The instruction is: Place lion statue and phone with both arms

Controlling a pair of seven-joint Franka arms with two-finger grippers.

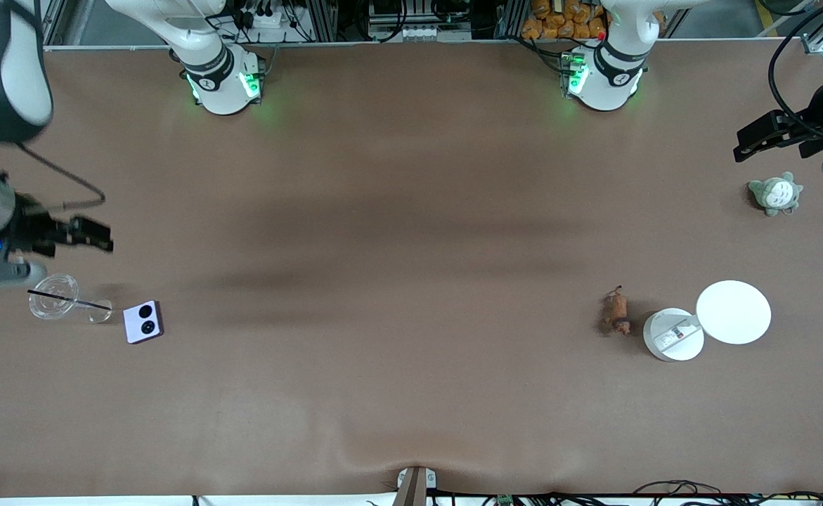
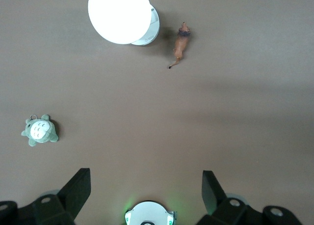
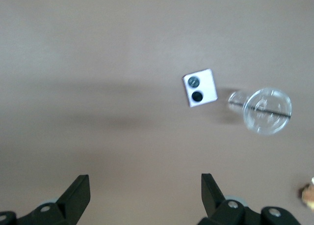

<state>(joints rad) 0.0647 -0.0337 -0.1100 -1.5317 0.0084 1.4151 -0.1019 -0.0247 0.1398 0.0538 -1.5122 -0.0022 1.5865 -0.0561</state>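
The lion statue [image 1: 616, 310], a small reddish-brown figurine, lies on the table toward the left arm's end, beside a white round container [image 1: 672, 335]. In the left wrist view the lion statue [image 2: 180, 44] lies well clear of my open left gripper [image 2: 146, 181]. That left gripper [image 1: 741, 147] hangs empty over the table by a grey-green plush [image 1: 775, 193]. The pale lavender phone [image 1: 143, 322] lies flat at the right arm's end, camera circles up. My right gripper [image 1: 105, 237] hovers open and empty over the table beside a clear cup [image 1: 56, 297]. The phone [image 3: 199, 87] also shows in the right wrist view, away from the right gripper [image 3: 145, 183].
A white round lid [image 1: 733, 312] rests against the container, on the side away from the lion statue. The clear cup stands upright with a black straw [image 1: 70, 301], next to the phone. The plush lies farther from the front camera than the lid.
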